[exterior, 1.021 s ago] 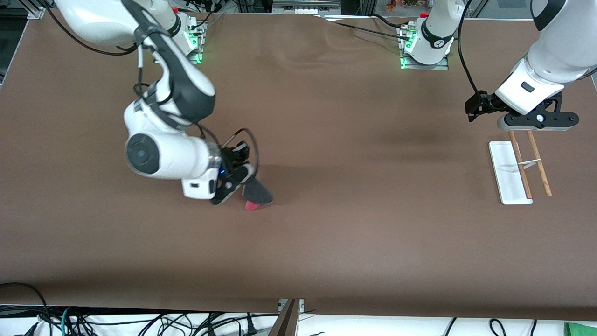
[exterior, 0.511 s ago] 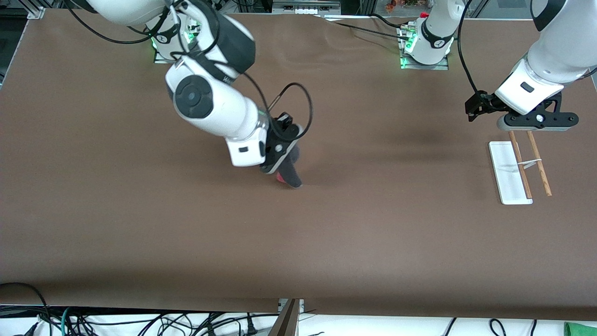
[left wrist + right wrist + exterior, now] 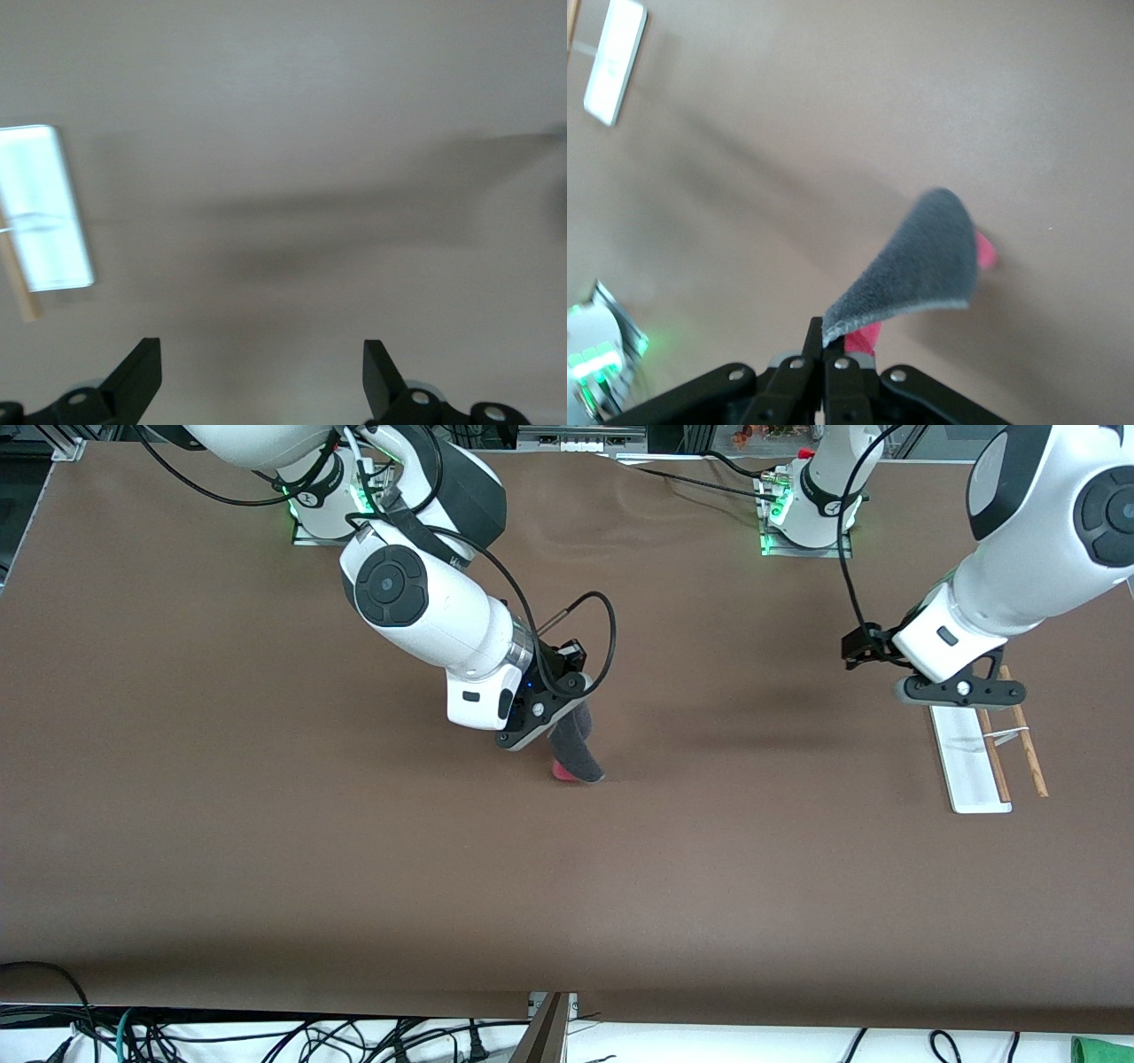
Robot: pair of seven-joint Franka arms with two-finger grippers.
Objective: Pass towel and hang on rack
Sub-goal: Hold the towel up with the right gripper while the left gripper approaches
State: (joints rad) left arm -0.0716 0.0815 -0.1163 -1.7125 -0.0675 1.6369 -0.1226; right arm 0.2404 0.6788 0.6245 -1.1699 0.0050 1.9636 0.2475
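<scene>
Currently, front view: right pincer (image 3: 551, 724), clamped on the dark grey towel (image 3: 576, 753), carries it above mid-bench (image 3: 354, 868), at nine o'clock from the rack (image 3: 970, 757); left pincer (image 3: 961, 691) hovers over the rack's end. Left wrist view: fingers (image 3: 142, 372) spread wide, empty. Right wrist view: towel dangles, pink underside showing. Handover step; next, arms must meet.

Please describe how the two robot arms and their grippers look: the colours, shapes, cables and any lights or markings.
Both arms have glossy white rounded shells with black joint sections and round dark grey caps. The right gripper and the left gripper are black, with thin flat fingers fixed by small screws. Black cables loop along each arm. The bases glow green, each with a small red part beside it.
</scene>
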